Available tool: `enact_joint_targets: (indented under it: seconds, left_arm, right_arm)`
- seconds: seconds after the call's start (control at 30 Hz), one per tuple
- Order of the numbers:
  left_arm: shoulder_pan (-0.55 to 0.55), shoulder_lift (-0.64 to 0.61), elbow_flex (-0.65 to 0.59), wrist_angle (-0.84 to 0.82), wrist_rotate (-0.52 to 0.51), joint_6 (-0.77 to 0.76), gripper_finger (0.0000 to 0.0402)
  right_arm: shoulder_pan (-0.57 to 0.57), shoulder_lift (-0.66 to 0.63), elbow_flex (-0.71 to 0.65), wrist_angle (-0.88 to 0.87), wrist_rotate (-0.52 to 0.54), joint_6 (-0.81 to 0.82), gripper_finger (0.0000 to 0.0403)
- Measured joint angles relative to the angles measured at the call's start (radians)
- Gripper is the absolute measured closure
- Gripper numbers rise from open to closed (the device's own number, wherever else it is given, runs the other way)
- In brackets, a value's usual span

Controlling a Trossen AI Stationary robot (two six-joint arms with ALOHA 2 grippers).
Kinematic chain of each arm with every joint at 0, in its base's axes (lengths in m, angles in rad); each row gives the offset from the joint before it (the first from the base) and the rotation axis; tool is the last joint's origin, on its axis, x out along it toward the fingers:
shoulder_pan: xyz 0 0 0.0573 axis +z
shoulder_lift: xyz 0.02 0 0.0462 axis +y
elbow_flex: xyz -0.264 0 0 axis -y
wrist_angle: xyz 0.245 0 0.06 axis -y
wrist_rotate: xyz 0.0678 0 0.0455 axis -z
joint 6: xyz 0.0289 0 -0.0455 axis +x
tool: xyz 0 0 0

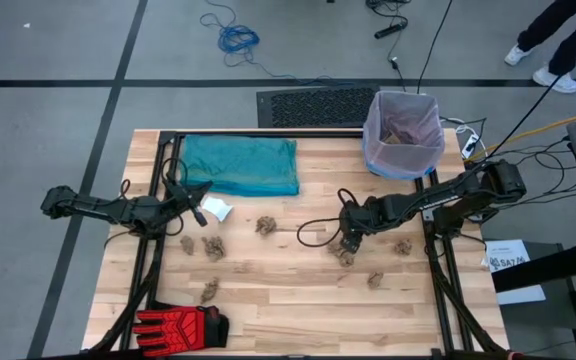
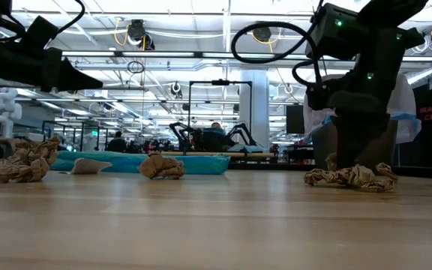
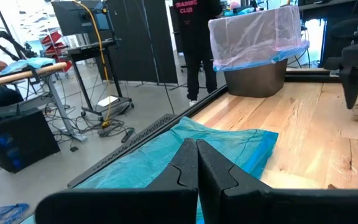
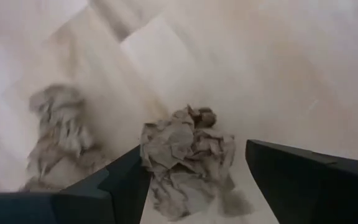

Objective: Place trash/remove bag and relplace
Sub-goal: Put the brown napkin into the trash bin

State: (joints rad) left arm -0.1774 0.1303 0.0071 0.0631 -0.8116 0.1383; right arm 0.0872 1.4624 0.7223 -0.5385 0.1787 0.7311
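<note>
Several crumpled tan paper wads lie on the wooden table, among them one [image 1: 265, 225] at the middle and one [image 1: 402, 246] near the right arm. My right gripper [image 4: 194, 152] is open and points down over another wad [image 4: 188, 158], its fingers standing on either side of it. This wad also shows in the low view [image 2: 351, 178], lying on the table under the gripper. My left gripper [image 3: 196, 163] is shut on nothing and hovers near the folded teal bag [image 1: 240, 165], which lies flat. The lilac liner [image 1: 402, 130] sits in the bin, its blue rim folded over the edge. My right gripper: one finger [image 4: 126, 177] stands right beside the wad's side [image 4: 151, 155], coming from above. I cannot tell whether it touches. The wad lies on the table.
A red-and-black glove [image 1: 178, 325] lies at the table's near left corner. A small white scrap [image 1: 216, 210] rests by the left gripper. Black frame rails [image 1: 158, 180] run along both table sides. A person stands beyond the far edge in the left wrist view.
</note>
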Motion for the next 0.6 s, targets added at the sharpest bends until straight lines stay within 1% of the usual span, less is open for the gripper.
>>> enact_joint_targets:
  seconds: [0.13, 0.27, 0.4, 0.5, 0.6]
  left_arm:
    - [0.000, 0.000, 0.000, 0.000, 0.000, 0.000, 0.0401]
    - [0.000, 0.000, 0.000, 0.000, 0.000, 0.000, 0.0401]
    - [0.000, 0.000, 0.000, 0.000, 0.000, 0.000, 0.0401]
    - [0.000, 0.000, 0.000, 0.000, 0.000, 0.000, 0.0401]
    - [0.000, 0.000, 0.000, 0.000, 0.000, 0.000, 0.0401]
  right_arm:
    - [-0.001, 0.000, 0.000, -0.002, 0.066, 0.036, 0.0160]
    - [-0.003, 0.000, 0.000, 0.000, 0.087, 0.043, 0.0196]
    - [-0.010, 0.000, 0.000, 0.016, 0.113, 0.043, 0.0259]
    - [-0.009, 0.000, 0.000, 0.020, 0.179, 0.037, 0.0320]
    - [-0.009, 0.000, 0.000, 0.022, 0.204, 0.009, 0.0382]
